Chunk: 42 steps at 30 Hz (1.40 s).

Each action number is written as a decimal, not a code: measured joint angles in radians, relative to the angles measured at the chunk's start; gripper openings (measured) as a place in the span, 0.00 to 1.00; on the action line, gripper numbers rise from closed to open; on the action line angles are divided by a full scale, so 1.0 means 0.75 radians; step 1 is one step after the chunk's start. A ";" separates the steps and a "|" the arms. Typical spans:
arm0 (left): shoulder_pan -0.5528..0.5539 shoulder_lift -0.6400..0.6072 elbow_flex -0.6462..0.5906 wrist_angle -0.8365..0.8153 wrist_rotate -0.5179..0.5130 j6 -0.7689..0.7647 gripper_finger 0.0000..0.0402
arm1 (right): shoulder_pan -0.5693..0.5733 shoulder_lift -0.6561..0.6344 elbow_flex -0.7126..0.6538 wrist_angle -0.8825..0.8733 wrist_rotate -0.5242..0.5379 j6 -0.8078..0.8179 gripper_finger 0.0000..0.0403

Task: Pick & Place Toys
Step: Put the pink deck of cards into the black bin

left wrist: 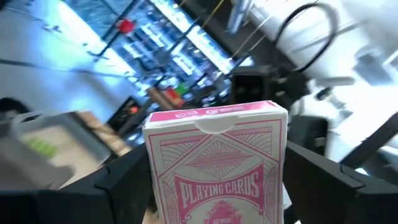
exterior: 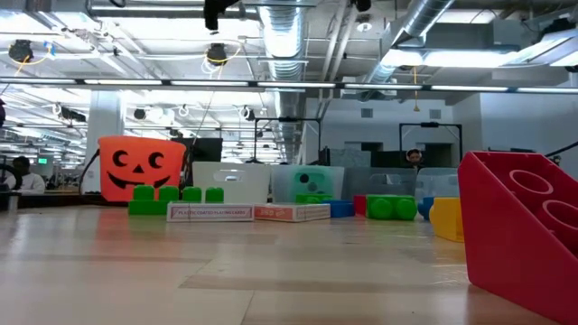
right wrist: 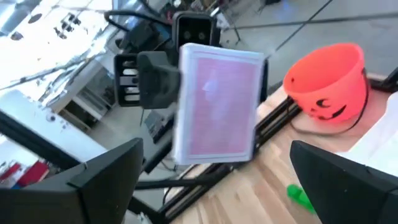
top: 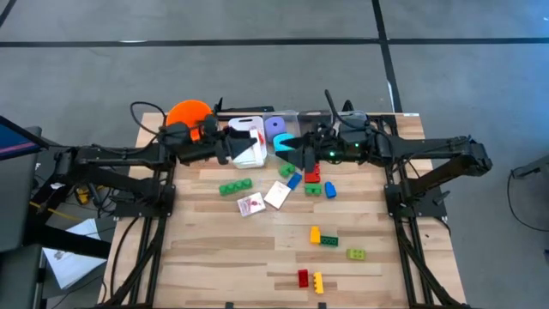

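The left gripper [top: 242,146] is clamped on a pack of playing cards [left wrist: 217,163], its two fingers pressing the pack's long sides so the printed pink-and-white face stands up toward its own wrist camera. It holds the pack aloft at about 12 o'clock on the table, over the white bin [top: 257,122], which looks like the carry before a drop into it. The orange bucket [top: 189,112] sits just beyond at 11 o'clock (the pumpkin face shows plainly in the right wrist view).

The right gripper [top: 302,156] hangs facing the left one, just beside it at roughly 1 o'clock, jaws spread wide and empty. From its wrist camera the pack's pale back [right wrist: 217,102] fills the gap ahead, so I judge it is either lined up for a handover or simply waiting its turn; which of the two cannot be told.

Outward from the claws, the rest of the toys lie loose on the table [top: 214,257]: a green brick [top: 235,185] at 10 o'clock, two more card packs [top: 264,199] near the centre, a blue brick [top: 330,189] and a red brick [top: 314,176] just under the right gripper, and yellow, green and red bricks toward 5 and 6 o'clock. Most of the sorting appears undone.
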 joint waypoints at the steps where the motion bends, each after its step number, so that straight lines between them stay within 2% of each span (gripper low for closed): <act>1: 0.013 0.000 0.000 0.021 0.022 -0.022 0.73 | -0.006 0.000 0.000 0.012 0.003 0.000 0.99; 11: 0.041 0.012 0.000 0.221 0.054 -0.064 0.73 | -0.060 0.010 0.000 0.026 -0.080 0.029 0.99; 22: 0.035 0.038 0.002 0.242 0.055 -0.130 0.73 | -0.076 0.028 -0.001 0.025 -0.047 0.036 0.99; 29: 0.031 0.057 0.001 0.258 0.055 -0.169 0.73 | -0.082 0.039 -0.001 0.059 -0.258 0.039 0.99; 42: 0.003 0.095 0.000 0.310 0.078 -0.226 0.73 | -0.073 0.186 -0.004 0.246 -0.377 0.134 0.99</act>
